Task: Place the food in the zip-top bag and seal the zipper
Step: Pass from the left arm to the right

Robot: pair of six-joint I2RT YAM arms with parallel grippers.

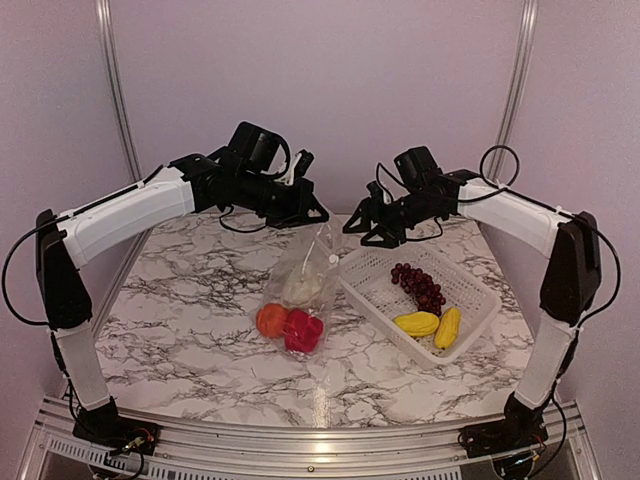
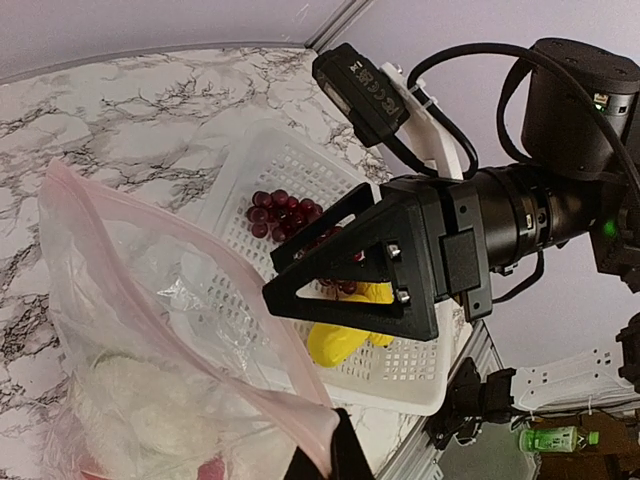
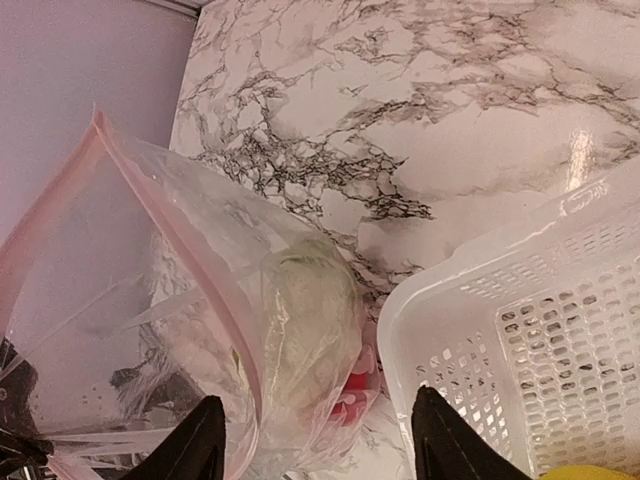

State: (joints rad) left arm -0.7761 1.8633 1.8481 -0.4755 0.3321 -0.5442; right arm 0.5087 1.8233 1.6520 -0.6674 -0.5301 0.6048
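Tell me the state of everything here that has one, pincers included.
Left pincer: shut on the zip-top bag at its mouth edge, holding it up.
Right pincer: open, empty.
Zip-top bag: mouth open.
Zipper: unsealed.
Cauliflower, orange fruit, red piece: inside the bag.
Grape bunch, two yellow pieces: in the basket, not bagged.

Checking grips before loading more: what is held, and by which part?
The left gripper pinches the zip-top bag at its zipper strip; the right gripper is open and empty.
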